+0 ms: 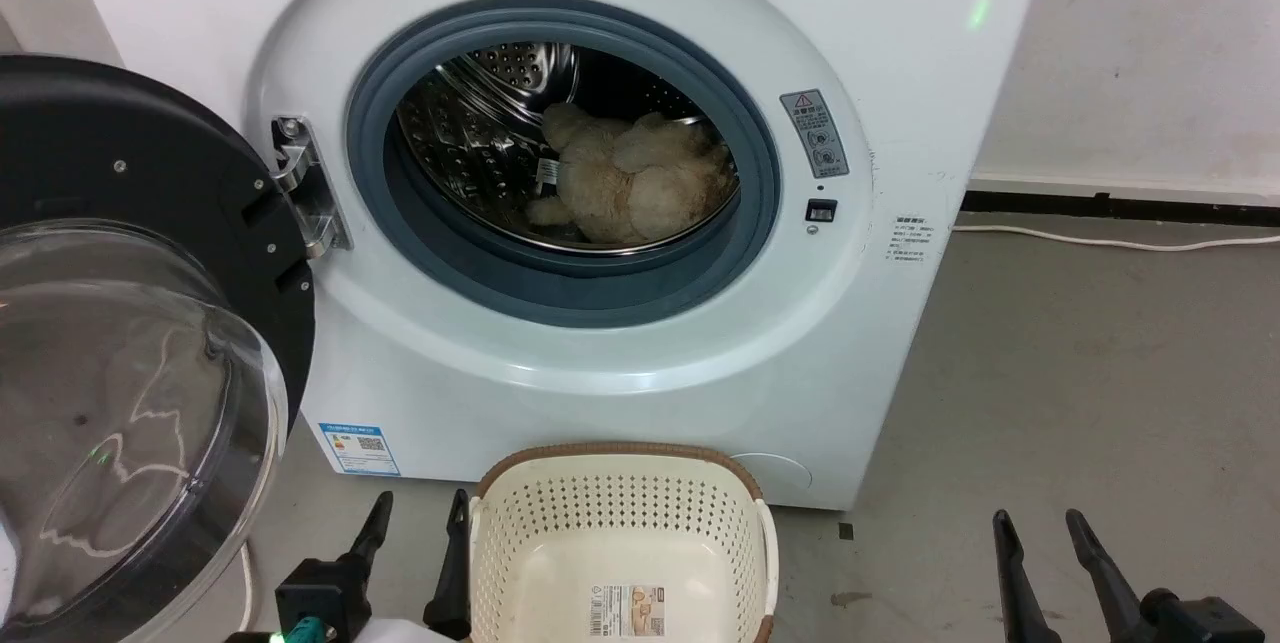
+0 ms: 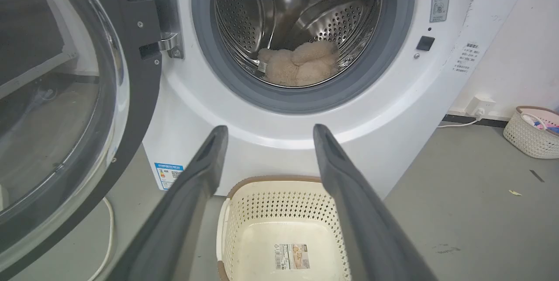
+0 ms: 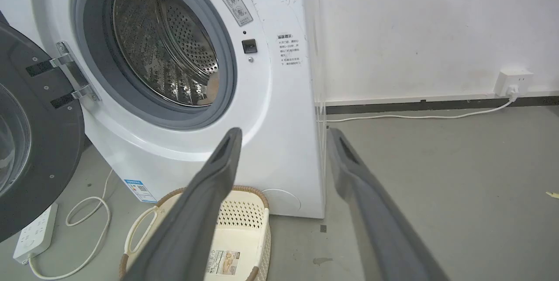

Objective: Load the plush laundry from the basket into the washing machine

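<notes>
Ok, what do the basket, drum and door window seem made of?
Basket: likely moulded plastic, matte cream, punched holes, woven-look brown rim. Drum: mirror-bright perforated metal, probably steel. Door window: clear and glossy with reflections; glass or plastic, cannot tell.

Clear straight into the washing machine (image 1: 620, 363) mouth; hemmed on the left by the swung-out door (image 1: 130, 153); blocked low and near by the basket (image 1: 620, 513); probably free over the floor (image 1: 1080, 373) at right.

Plush laundry (image 1: 632, 191): fluffy cream-beige, lay slumped inside the drum, upper centre.
Basket (image 1: 618, 451): cream, perforated, brown-rimmed, stood upright at bottom centre, label on its bottom.
Washing machine (image 1: 590, 363): white, door stood open at left.
</notes>
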